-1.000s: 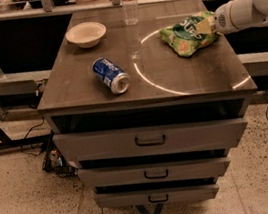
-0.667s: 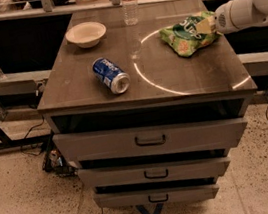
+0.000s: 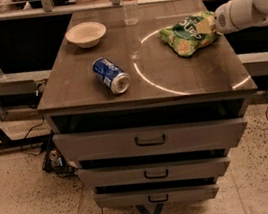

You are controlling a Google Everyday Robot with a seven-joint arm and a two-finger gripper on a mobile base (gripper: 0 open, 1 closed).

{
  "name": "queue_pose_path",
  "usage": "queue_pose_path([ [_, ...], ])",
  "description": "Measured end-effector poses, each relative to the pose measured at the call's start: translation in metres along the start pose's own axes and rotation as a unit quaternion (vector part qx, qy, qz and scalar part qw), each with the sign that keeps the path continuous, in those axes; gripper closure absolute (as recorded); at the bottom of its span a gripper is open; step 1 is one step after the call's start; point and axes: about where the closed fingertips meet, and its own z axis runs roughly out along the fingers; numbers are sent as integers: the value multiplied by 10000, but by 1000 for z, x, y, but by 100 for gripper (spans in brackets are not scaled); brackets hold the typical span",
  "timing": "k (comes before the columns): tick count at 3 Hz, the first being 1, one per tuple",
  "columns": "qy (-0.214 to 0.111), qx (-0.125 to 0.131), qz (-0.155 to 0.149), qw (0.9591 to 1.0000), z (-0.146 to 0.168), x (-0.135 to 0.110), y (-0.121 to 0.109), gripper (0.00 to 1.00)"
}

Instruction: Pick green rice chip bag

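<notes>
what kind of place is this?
Probably a lab or workshop: a drawer cabinet on speckled floor, loose cables beside it. The gripper is at the green rice chip bag on top.

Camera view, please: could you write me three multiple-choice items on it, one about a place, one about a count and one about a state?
1. Where is the robot's claw?
A. down at the floor
B. at the right edge of the crinkly bright green rice chip bag
C. under the tabletop

2. How many handled drawers show on the front of the grey cabinet?
A. one
B. five
C. three

3. How is the blue metal drink can placed?
A. lying on its side
B. standing upright
C. crushed flat

Answers:
1 B: the claw meets the bag's right side, on the cabinet top.
2 C: three handles sit one below another.
3 A: its round end points toward the front, with its body along the surface.
</notes>
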Motion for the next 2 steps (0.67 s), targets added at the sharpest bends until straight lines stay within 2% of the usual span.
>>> queue_pose_path([
  [1, 0, 0, 0, 10000, 0, 0, 0, 62],
  [2, 23, -29, 44, 10000, -3, 1, 1, 34],
])
